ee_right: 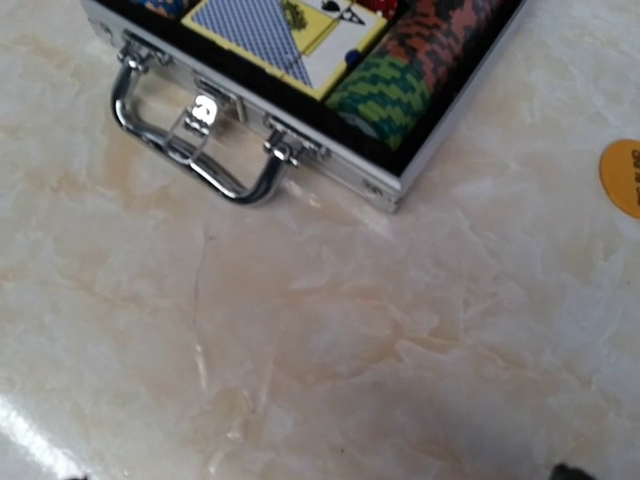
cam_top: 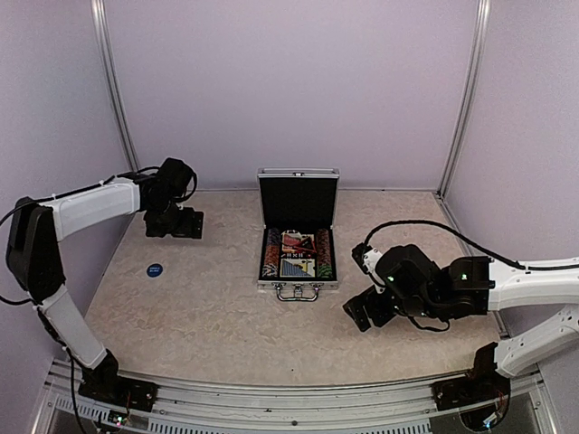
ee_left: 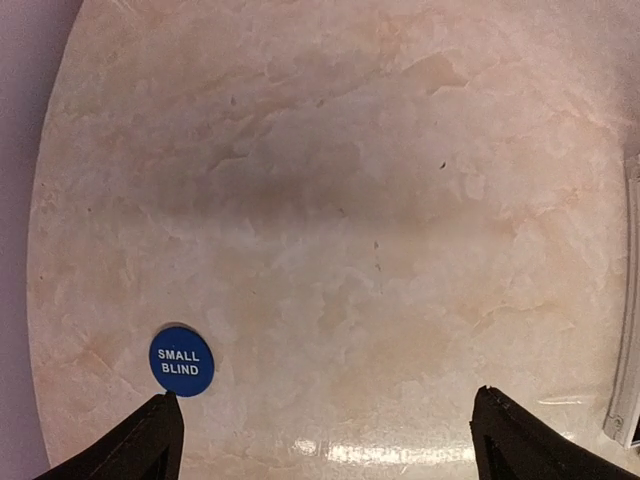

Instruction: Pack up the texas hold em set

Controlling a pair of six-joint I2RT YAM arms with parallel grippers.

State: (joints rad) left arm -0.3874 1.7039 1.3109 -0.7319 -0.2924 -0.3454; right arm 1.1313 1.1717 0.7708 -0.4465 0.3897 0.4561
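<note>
Beige marble-patterned tabletop (cam_top: 208,307) fills the floor of a booth with pale lilac walls. At its middle stands the small ribbed silver aluminium case (cam_top: 298,244), lid upright with its black lining showing and its chrome handle (ee_right: 190,140) turned toward the arm bases. Inside lie a blue-backed card deck, a red one and rows of striped poker chips (ee_right: 385,90), green-and-black and red-and-black.

The left pincer (ee_left: 325,425) hangs over the tabletop with its fingers (ee_left: 150,440) spread wide and nothing between them. A round blue disc lettered SMALL BLIND (ee_left: 181,361) lies flat just past the tip of one finger, outside the gap. The case sits well off to this pincer's right.

The right pincer (cam_top: 362,312) is spread wide too and grips nothing; only its dark fingertips (ee_right: 572,470) show at the bottom of its wrist view. The case lies near, ahead of it and to its left. An orange disc (ee_right: 622,178) lies on the tabletop beside the case, cut off by the frame edge.
</note>
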